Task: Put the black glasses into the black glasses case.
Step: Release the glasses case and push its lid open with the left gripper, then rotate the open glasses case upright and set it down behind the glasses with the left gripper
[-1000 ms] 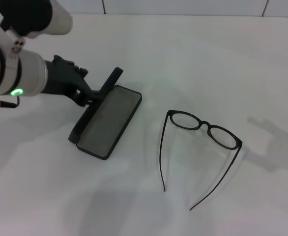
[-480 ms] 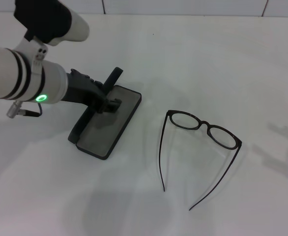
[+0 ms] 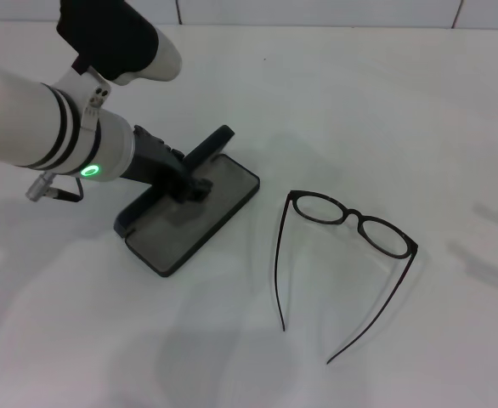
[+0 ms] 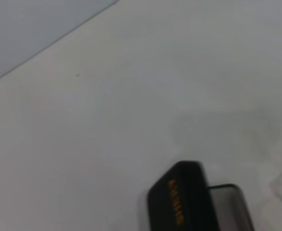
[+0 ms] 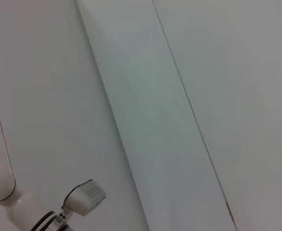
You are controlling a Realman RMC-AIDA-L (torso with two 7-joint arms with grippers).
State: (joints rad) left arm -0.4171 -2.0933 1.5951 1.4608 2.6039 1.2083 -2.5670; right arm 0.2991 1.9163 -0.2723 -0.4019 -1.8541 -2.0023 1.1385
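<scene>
The left pincer (image 3: 189, 183) was down at the black glasses case (image 3: 194, 217), its dark fingers bunched at the hinge side where the raised lid meets the grey-lined tray; whether they were spread or pinched on the lid could not be told from the head view. The case lay open on the white tabletop (image 3: 359, 102), lining up, which suits its job of taking the spectacles, and the arm's reach to the lid looked like a way of steadying or setting the case for that. The black glasses (image 3: 351, 219) lay well apart from the pincer, out past the case's far long edge, lenses flat on the tabletop and both temple arms unfolded, trailing toward the robot; nothing touched them. The right pincer was not in sight in the head view. On the case's outer shell, in the left wrist view, orange lettering (image 4: 175, 201) showed, too blurred to read. A green light glowed on the left wrist (image 3: 90, 170).
</scene>
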